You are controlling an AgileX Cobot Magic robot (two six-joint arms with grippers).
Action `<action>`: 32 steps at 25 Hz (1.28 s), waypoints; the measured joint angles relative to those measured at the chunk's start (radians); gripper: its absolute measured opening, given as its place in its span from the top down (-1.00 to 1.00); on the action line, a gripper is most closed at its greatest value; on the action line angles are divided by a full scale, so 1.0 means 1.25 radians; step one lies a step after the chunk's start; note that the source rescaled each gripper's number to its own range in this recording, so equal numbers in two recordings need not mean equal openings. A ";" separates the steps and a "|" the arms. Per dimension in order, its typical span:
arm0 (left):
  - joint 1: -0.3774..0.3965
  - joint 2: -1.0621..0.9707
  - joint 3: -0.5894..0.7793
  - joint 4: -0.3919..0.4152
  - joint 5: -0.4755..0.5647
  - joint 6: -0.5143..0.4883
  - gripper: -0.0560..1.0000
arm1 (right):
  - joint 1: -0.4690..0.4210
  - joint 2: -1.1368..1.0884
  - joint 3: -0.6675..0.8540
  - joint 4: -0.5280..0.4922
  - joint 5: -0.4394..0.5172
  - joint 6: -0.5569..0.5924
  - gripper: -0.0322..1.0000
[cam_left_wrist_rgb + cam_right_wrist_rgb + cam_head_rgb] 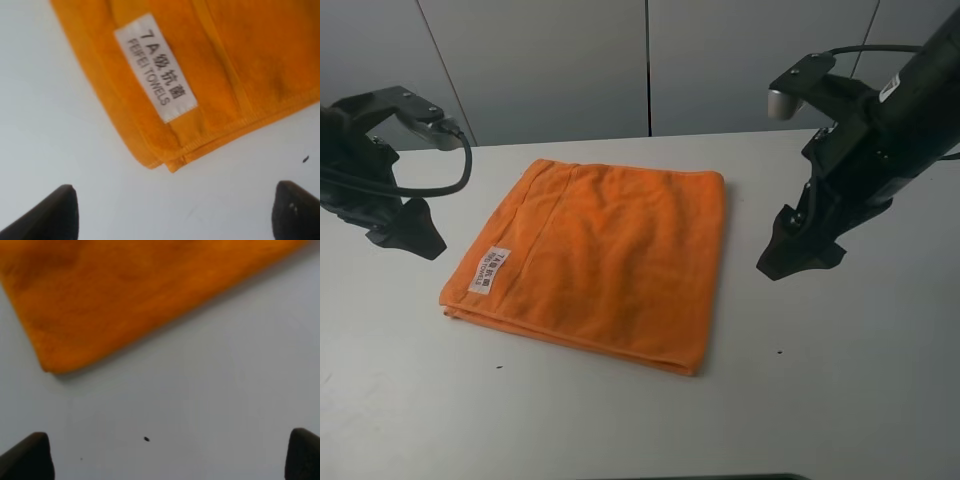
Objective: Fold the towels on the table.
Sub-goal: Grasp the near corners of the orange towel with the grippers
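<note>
Already folded: orange towel (595,255) mid-worktop (840,380)

Flat on the white surface, the cloth lies in stacked layers, its white label (155,67) (printed FEIFEI TOWELS) on the corner nearest the left arm. Left fingers (50,217) and right fingers (30,460) stand spread wide, holding nothing, each beside the cloth without touching it.

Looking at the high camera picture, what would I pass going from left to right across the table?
Left gripper → orange towel → right gripper.
</note>
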 joint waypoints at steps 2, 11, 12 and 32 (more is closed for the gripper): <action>-0.042 0.045 0.000 0.032 -0.017 0.013 -1.00 | 0.058 0.042 0.000 0.000 -0.015 -0.025 -1.00; -0.108 0.120 0.002 0.123 -0.059 0.131 -1.00 | 0.181 0.194 0.000 0.001 -0.079 -0.080 -1.00; -0.108 0.120 0.002 0.136 -0.059 0.158 -1.00 | 0.181 0.204 0.000 0.001 -0.083 -0.088 -1.00; -0.094 0.011 0.241 0.341 -0.283 0.286 -1.00 | 0.182 0.236 0.000 0.145 -0.138 -0.212 -1.00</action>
